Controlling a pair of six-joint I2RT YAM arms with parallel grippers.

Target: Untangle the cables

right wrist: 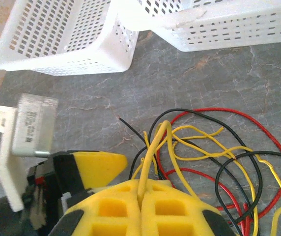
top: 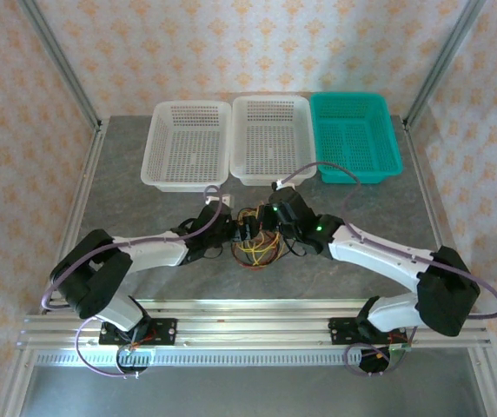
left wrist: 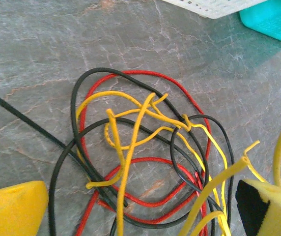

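Yellow-padded right claw pinches a thin yellow cable; left claw hangs wide over the tangled red, yellow, black cables. Light, limp, likely snagging: better to grasp free ends.

Aluminium frame, patterned backdrop and slotted mounting rail mark a robotics lab

- Top view: the cables lie partly under the left end effector and right end effector; single strands are too small to trace.
- Left wrist view: both yellow pads are cut by the lower edge, as are several strands; the teal basket and a white basket are cropped at the top.
- Right wrist view: the yellow cable vanishes into the seam of the closed foam blocks; the print on the label is blurred.
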